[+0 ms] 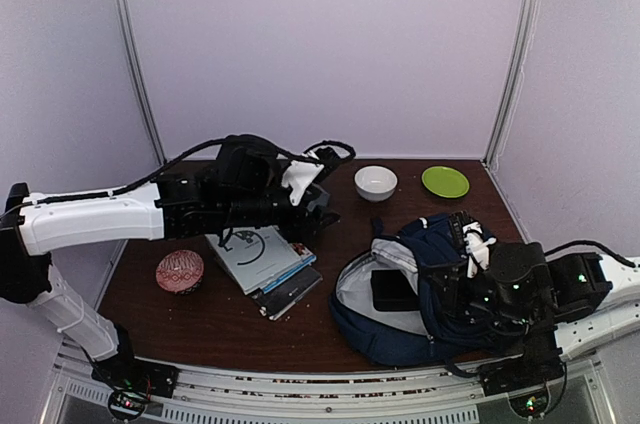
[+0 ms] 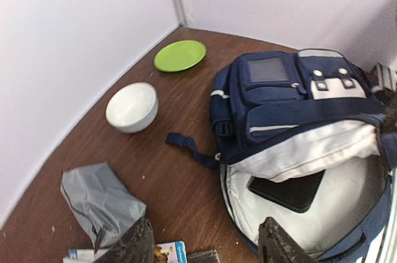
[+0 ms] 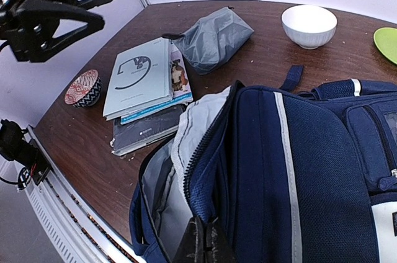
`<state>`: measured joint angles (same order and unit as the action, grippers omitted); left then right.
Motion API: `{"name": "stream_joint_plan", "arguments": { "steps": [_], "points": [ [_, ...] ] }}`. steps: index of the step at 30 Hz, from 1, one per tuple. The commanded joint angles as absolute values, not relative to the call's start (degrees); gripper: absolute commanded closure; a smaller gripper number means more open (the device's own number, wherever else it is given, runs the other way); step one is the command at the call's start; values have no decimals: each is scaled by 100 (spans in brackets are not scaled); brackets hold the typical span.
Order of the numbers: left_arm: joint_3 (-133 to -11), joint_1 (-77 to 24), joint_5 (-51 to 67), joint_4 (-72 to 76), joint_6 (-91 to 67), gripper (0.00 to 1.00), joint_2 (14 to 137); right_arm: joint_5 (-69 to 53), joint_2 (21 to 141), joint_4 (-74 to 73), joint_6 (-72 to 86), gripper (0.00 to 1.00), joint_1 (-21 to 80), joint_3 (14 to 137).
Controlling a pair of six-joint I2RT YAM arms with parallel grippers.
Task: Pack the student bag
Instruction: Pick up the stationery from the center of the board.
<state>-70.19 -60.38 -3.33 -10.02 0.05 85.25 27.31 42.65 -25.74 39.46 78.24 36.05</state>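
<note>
Aloft, left claw (image 2: 205, 241) gapes empty — right claw (image 3: 203, 241) pinches student bag (image 3: 298, 170) rim.

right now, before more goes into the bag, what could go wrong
The right gripper pinches the student bag only at its zip edge; if the fabric slips, the mouth may flop shut.
The books lie in a loose, fanned stack; the open left gripper could take one and shove the rest toward the patterned bowl.
</note>
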Motion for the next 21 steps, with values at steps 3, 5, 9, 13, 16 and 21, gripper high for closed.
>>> {"name": "stream_joint_plan", "arguments": {
  "steps": [3,5,9,13,16,21],
  "points": [
    [-7044,-4918,-1358,-1638,-2489,2,8538,3293,4291,-2357,3925,100,7853,3499],
    [-7144,-4493,-1058,-1913,-2909,2,8712,3397,4393,-2330,3821,100,7852,3594],
    [-8139,-4059,-1032,-2692,-3012,2,9603,3517,4658,-2387,3634,100,7843,3875],
    [-9480,-3970,-1129,-3348,-2789,2,10651,3527,4754,-2401,3604,100,7843,4064],
    [-10226,-3754,-988,-3738,-2922,2,11266,3513,4769,-2479,3651,100,7844,4213],
    [-10687,-3460,-370,-3785,-3010,2,11875,3537,4741,-2633,3593,100,7851,4454]
  ]
}}
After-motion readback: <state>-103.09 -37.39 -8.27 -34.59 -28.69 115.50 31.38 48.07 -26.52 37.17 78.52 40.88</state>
